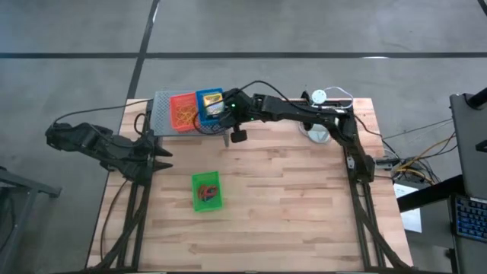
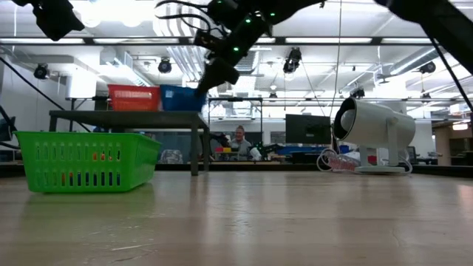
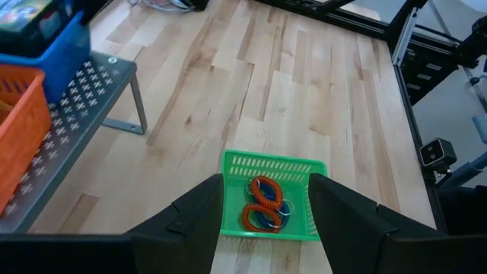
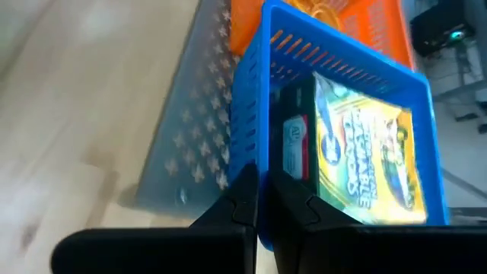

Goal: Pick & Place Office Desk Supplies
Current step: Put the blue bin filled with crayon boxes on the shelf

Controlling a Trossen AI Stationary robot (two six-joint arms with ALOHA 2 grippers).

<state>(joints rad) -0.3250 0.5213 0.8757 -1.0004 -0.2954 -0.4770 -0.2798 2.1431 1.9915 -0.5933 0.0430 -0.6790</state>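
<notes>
A blue tray (image 1: 204,97) and an orange tray (image 1: 173,103) stand side by side on the grey perforated rack (image 1: 161,114) at the table's far side. A yellow-green crayon box (image 4: 365,160) lies in the blue tray. Thin orange rubber bands (image 1: 185,116) lie in the orange one. My right gripper (image 4: 262,199) is shut on the blue tray's near wall (image 4: 251,137). My left gripper (image 3: 266,186) hangs open at the table's left, above and short of a green tray (image 3: 274,161) holding red and blue loops (image 3: 262,202). My right gripper comes slanting down from the table's right. Its shut fingertips (image 4: 242,199) hold the blue tray's near wall.
A white cylindrical device (image 2: 373,129) with its cable stands at the table's far right. The green tray (image 1: 195,183) sits on the bare wood near the table's middle, with open wood to its right and front. A person sits in the room beyond the table.
</notes>
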